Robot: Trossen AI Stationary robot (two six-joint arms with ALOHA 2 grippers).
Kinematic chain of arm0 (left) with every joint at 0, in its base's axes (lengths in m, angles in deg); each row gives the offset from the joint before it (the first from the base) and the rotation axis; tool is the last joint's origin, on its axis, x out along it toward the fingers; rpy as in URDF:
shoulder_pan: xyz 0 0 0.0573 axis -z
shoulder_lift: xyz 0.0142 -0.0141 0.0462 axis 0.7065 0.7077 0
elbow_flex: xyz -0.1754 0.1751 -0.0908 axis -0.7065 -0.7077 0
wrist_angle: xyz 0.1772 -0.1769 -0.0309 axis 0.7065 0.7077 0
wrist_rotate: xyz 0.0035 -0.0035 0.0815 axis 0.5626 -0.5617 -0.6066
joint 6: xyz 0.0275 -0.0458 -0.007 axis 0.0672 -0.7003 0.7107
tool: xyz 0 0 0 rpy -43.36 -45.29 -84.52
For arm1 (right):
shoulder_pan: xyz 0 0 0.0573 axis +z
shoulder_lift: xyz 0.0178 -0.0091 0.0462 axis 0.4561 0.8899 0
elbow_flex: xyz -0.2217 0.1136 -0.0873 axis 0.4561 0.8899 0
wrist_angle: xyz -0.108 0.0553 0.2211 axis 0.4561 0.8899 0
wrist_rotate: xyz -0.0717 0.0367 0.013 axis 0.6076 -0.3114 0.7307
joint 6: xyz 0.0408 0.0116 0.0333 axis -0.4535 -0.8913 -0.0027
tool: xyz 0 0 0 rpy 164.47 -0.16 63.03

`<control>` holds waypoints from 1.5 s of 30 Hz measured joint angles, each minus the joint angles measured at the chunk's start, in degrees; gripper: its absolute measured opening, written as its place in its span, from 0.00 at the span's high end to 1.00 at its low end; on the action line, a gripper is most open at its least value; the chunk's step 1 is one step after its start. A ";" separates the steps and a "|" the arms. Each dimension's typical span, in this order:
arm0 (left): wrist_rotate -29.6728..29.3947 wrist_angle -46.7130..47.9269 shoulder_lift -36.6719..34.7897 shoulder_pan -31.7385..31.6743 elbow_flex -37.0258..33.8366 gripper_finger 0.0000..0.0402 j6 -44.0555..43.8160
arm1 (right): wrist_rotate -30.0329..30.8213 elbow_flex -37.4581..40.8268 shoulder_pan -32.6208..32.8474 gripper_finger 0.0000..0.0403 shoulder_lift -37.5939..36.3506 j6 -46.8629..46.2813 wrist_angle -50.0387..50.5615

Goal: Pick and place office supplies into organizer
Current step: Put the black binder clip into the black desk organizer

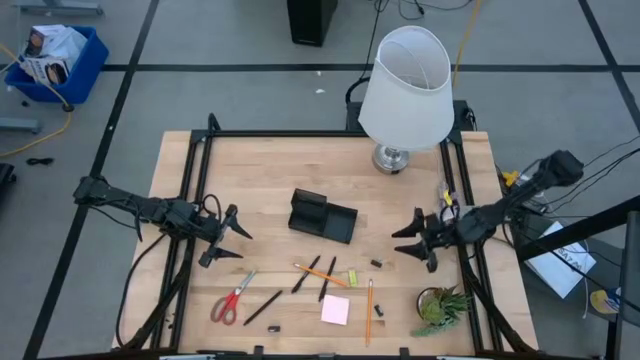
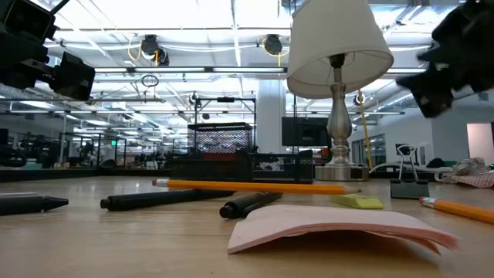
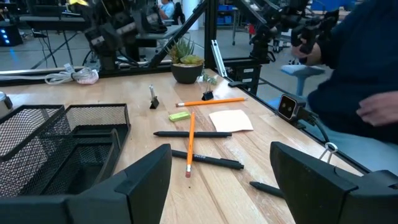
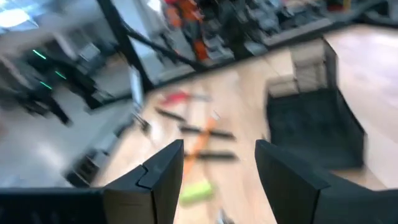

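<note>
The organizer (image 1: 322,216) sits mid-table, with pens (image 1: 306,273), pencils (image 1: 320,275) and the sticky-note pad (image 1: 335,310) crowded toward the front edge. A pencil lies across a pen, so I'd guess a grab could drag both. The left gripper (image 1: 226,238) and right gripper (image 1: 418,238) hover partly open, empty.

Desk (image 1: 260,170): pale wood, visible grain.
Organizer (image 1: 322,216): black, mesh walls.
Scissors (image 1: 232,298): red handles.
Sticky-note pad (image 1: 335,310): pink.
Pencils (image 1: 320,275): orange.
Pens (image 1: 306,273): black.
Eraser piece (image 1: 352,276): yellow-green.
Lamp shade (image 1: 406,88): white; base silver.
Potted plant (image 1: 441,305): green.
Both tools: dark.
</note>
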 joint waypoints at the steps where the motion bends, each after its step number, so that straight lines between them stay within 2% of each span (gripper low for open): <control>1: 0.00 0.00 0.00 0.00 0.00 0.32 0.01 | 2.22 -0.67 1.64 0.52 2.39 -0.78 0.01; 4: 0.00 -0.02 0.02 -0.02 0.00 0.32 -0.01 | 8.71 -2.98 6.75 0.52 10.44 -2.09 0.68; 9: 0.00 -0.04 0.02 0.00 0.00 0.32 0.01 | 22.18 -11.72 13.03 0.52 25.26 -2.73 0.15; 13: 0.00 -0.03 0.02 -0.02 0.00 0.32 0.01 | 26.96 -22.25 15.04 0.52 37.16 -3.29 0.86; 17: 0.00 -0.04 0.01 0.00 0.00 0.32 0.01 | 27.25 -32.14 14.02 0.52 47.41 -7.13 8.52; 20: 0.00 -0.04 0.01 0.00 0.00 0.32 0.01 | 29.46 -38.69 12.97 0.52 52.30 -7.61 12.75; 23: 0.00 -0.04 0.02 0.00 0.00 0.32 -0.01 | 33.06 -42.93 12.28 0.52 54.12 -6.43 18.02; 26: 0.00 -0.02 0.02 -0.01 -0.01 0.32 0.01 | 33.94 -44.55 11.88 0.52 52.91 -8.46 21.15; 31: 0.00 -0.04 0.00 0.00 -0.02 0.32 -0.01 | 34.85 -44.49 12.73 0.52 51.63 -19.41 30.57; 36: 0.00 -0.02 0.02 0.00 -0.01 0.32 0.01 | 33.65 -42.91 13.06 0.53 51.63 -34.78 41.22; 39: 0.00 -0.02 0.00 -0.02 0.00 0.32 0.01 | 32.26 -40.59 13.04 0.55 51.62 -38.97 40.84; 45: 0.00 -0.03 0.00 -0.02 0.00 0.32 0.01 | 29.57 -35.18 12.65 0.55 53.14 -42.58 33.28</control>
